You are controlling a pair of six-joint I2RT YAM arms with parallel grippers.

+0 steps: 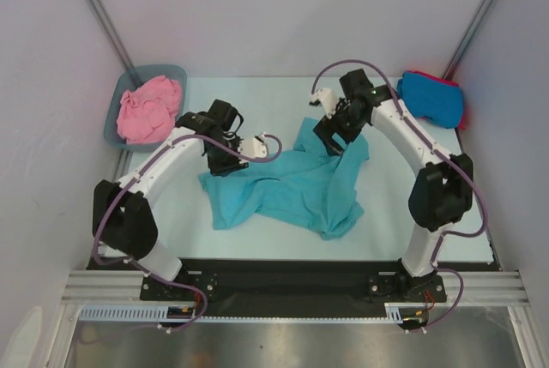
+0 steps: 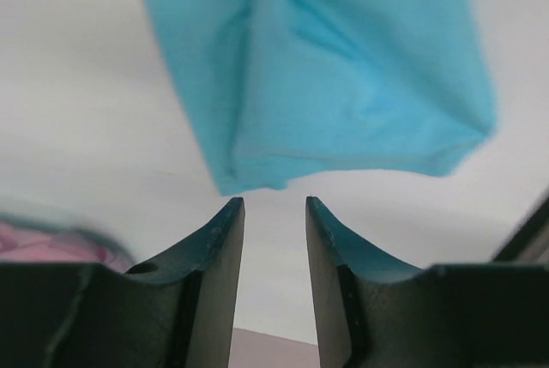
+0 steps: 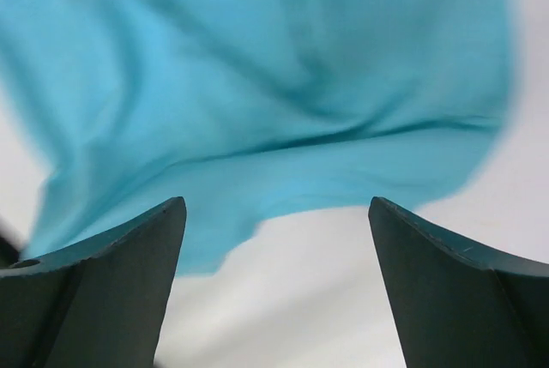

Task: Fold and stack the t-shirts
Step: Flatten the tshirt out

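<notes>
Right pincer (image 3: 276, 205) agape, angled over teal t-shirt (image 3: 257, 85)

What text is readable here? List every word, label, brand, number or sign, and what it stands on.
None readable. No print, label or number shows on the teal t-shirt, the pink t-shirt, the bright blue t-shirt, the tub, the left arm or the right arm.

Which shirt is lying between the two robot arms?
The teal t-shirt, crumpled mid-table; the pink t-shirt sits in the grey plastic tub, the bright blue t-shirt at the far right.
</notes>
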